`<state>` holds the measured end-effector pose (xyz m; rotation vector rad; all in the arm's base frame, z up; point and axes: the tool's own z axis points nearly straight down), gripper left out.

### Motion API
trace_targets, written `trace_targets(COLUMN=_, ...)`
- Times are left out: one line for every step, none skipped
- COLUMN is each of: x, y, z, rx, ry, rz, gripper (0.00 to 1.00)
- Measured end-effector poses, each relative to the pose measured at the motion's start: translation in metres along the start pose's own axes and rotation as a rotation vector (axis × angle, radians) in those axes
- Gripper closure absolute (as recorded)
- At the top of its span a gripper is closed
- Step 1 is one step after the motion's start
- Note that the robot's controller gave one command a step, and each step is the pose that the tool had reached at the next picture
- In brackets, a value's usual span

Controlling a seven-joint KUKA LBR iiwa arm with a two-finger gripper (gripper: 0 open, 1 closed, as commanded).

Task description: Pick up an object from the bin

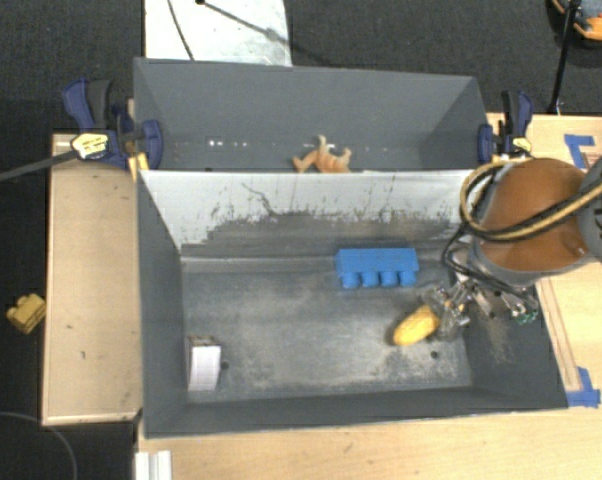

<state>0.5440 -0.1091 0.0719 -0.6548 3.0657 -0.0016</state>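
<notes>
Camera view: the gripper (449, 311) is seen low at the right of the bin (281, 218), its state not discernible, against the right end of a yellow banana-shaped piece (413, 329). With so little purchase, the piece could be pushed aside or dropped

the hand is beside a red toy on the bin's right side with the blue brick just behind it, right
No: the toy beside the hand is yellow, not red, as the camera view shows. It is on the bin's right side, blue brick just behind.
</notes>
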Motion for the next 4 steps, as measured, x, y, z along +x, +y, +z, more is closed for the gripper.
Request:
trace_targets(x=0.000, y=0.000, z=0.000, rx=0.000, ry=0.000, rz=0.000, gripper=1.00)
trace_targets(x=0.001, y=0.001, z=-0.003, rx=-0.002, ry=0.003, rz=0.001, gripper=1.00)
trace_targets(x=0.001, y=0.001, z=-0.010, rx=-0.003, ry=0.005, rz=0.002, gripper=1.00)
trace_targets(x=0.002, y=0.002, z=-0.023, rx=-0.006, ry=0.009, rz=0.002, gripper=1.00)
